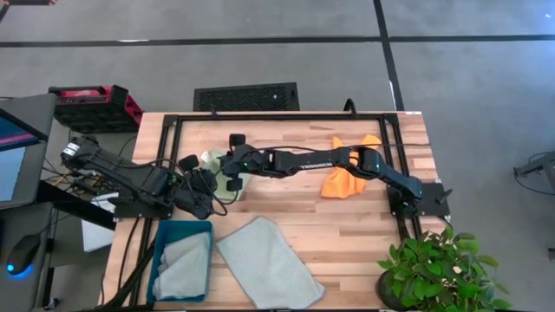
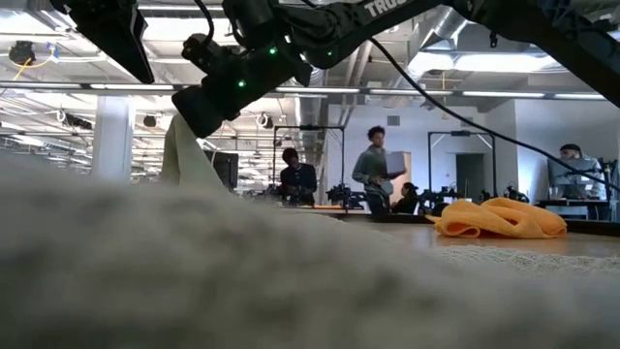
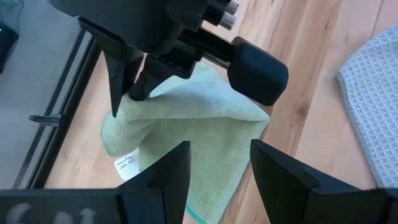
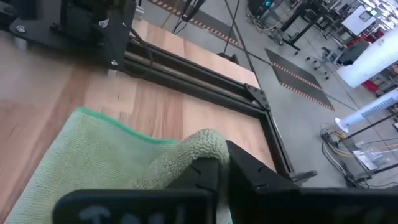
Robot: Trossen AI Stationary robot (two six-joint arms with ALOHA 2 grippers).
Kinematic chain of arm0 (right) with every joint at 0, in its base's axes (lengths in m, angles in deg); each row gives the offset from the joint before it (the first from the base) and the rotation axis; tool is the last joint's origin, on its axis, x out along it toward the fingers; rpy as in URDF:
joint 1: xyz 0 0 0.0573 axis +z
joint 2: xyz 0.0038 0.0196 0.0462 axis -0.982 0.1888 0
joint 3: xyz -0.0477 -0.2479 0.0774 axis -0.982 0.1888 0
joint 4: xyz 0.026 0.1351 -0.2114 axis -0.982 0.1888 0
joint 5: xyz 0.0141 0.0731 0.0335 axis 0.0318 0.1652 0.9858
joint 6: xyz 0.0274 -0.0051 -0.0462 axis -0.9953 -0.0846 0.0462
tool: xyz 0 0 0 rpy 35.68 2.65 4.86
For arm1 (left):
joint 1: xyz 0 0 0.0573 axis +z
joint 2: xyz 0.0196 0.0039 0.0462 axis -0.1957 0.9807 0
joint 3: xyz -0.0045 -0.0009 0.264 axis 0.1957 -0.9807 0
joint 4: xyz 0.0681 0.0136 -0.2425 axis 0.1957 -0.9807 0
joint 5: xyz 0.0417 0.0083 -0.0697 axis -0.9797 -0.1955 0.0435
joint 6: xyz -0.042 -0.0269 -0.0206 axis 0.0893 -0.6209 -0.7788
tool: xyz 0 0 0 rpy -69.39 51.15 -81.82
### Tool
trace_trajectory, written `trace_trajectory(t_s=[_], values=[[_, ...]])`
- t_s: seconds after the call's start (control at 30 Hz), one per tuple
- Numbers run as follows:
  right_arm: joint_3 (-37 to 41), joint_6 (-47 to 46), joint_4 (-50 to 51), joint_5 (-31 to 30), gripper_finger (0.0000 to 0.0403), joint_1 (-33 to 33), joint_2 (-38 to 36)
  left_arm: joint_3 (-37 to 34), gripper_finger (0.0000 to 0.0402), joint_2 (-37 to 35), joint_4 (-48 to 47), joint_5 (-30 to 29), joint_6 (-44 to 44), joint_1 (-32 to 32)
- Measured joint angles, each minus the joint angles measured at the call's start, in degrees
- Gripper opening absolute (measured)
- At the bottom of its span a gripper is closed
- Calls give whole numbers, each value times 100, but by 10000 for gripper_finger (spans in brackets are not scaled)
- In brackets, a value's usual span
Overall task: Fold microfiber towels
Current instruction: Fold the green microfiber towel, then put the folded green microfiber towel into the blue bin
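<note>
Open workshop with white ceiling beams and strip lights behind; three people [image 2: 376,170] far off among benches. Nearer, a pale wooden-plank counter [image 1: 286,217] edged by a black metal frame [image 1: 395,165].

Near the counter's left-middle, the light green towel [image 3: 186,134] — soft, fine-looped microfiber, hanging in a loose triangular drape with a darker green hem and a small white tag [image 3: 126,165] at its lower edge. Right pincer [image 4: 221,168] reached across from the right side, dark fingers pinched on a bunched upper corner of the light green towel, cloth puffing out just past the tips. Left pincer [image 3: 217,165] just beside and below that drape, blunt black fingers partly open with cloth showing between them, gripping nothing.

Toward the front edge, a pale grey-blue towel [image 1: 269,264] spread flat, roughly rectangular, waffle-textured, lying at a slant. Just to its left, a rigid teal bin [image 1: 158,260] with a second grey-blue towel [image 1: 184,264] crumpled inside. On the right half of the counter, the bright orange towel [image 1: 347,178] — heaped in soft folds, partly under the right arm.

On the counter: a leafy green potted plant [image 1: 429,264] at the front right corner; off it, a red and black case [image 1: 91,102] on the grey floor at back left.
</note>
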Motion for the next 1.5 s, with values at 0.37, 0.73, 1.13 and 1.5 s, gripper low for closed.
trace_trajectory(t_s=[0.37,0.73,1.13,1.5], values=[[0,-8,16,505,104,32,0,0,160,0,2,38,-7,-2],[2,-166,225,840,230,33,0,0,160,0,0,40,-10,-2],[4,-117,470,1038,244,-24,-11,0,160,0,-108,78,-71,0],[11,-558,2482,867,244,113,-646,-518,160,-4,-152,425,-184,-121]])
